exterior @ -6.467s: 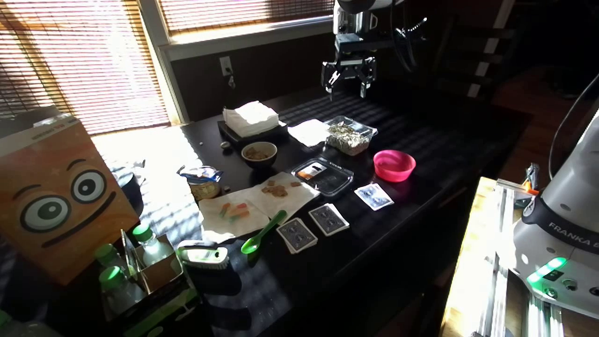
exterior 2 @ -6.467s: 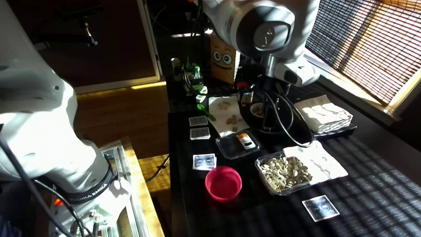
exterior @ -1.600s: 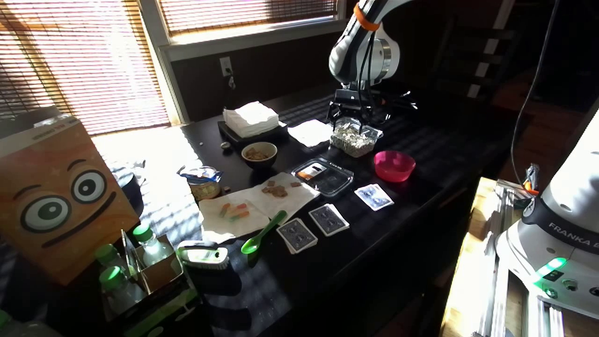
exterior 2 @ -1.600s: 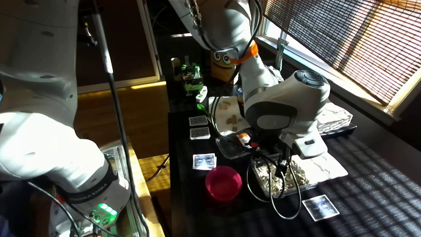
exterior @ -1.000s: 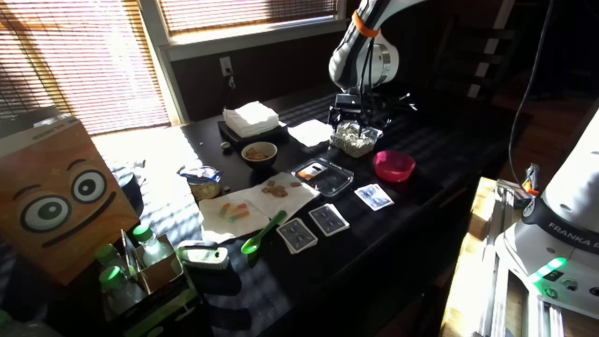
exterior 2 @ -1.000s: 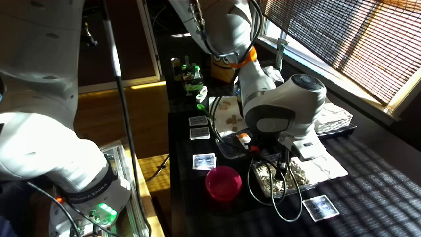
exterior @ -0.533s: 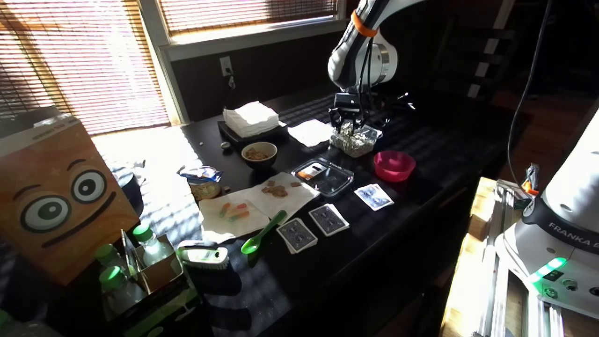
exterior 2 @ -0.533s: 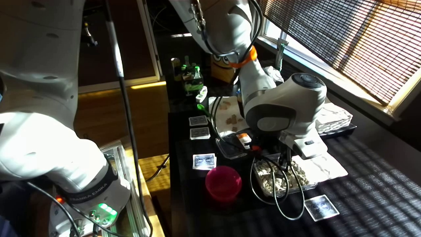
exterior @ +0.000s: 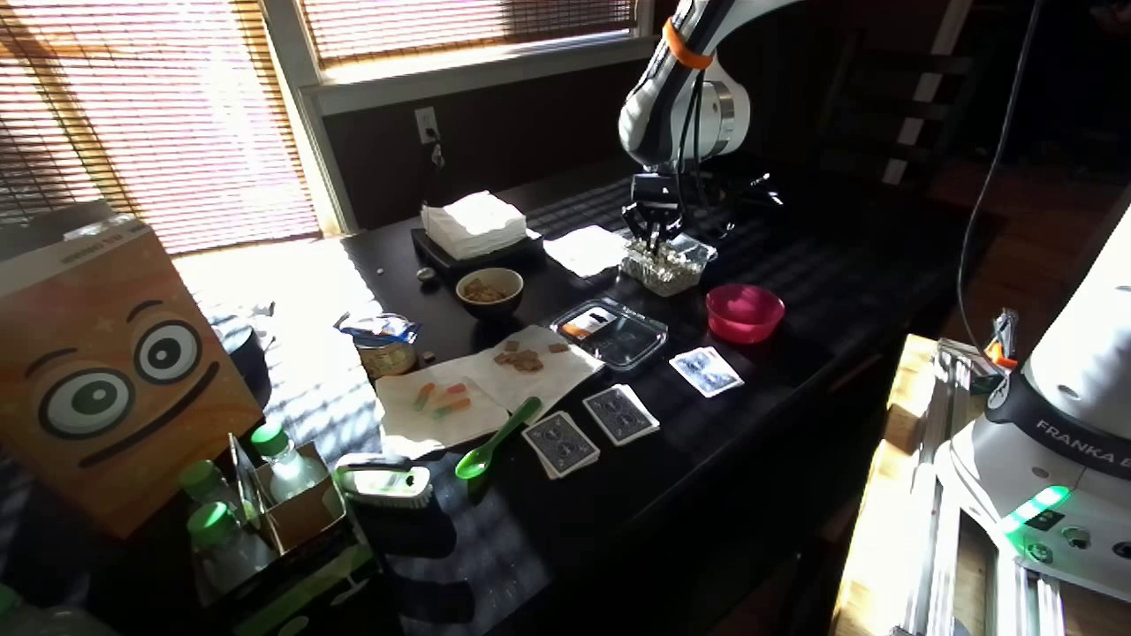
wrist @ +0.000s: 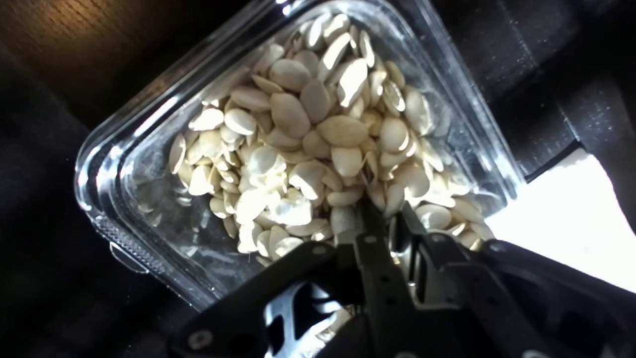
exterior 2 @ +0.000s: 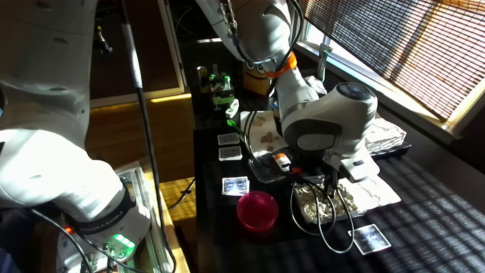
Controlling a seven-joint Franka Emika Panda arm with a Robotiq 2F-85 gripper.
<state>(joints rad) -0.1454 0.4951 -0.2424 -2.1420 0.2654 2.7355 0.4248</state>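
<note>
Wrist view: the gripper stands over a clear plastic tub, its tips down among the pale seeds, between 4 and 5 o'clock from the middle of the visible heap. The two fingers are close together with a narrow gap; I cannot tell whether they are clamped on any seeds. A white napkin lies at 3 o'clock from the tips, just beside the tub.

In an exterior view, taking the tub as the clock's centre, a pink bowl sits near it at 4 o'clock, and a clear lid with a label lies at 7 o'clock. A dark bowl holding brown squares is well apart from the tub at 9 o'clock, and a stack of napkins sits at 12 o'clock from that dark bowl. A pile of cards lies at 7 o'clock from the pink bowl.

In an exterior view, a playing card lies near the tub, between 4 and 5 o'clock from it. Tub and pink bowl stand on a dark table in both exterior views.
</note>
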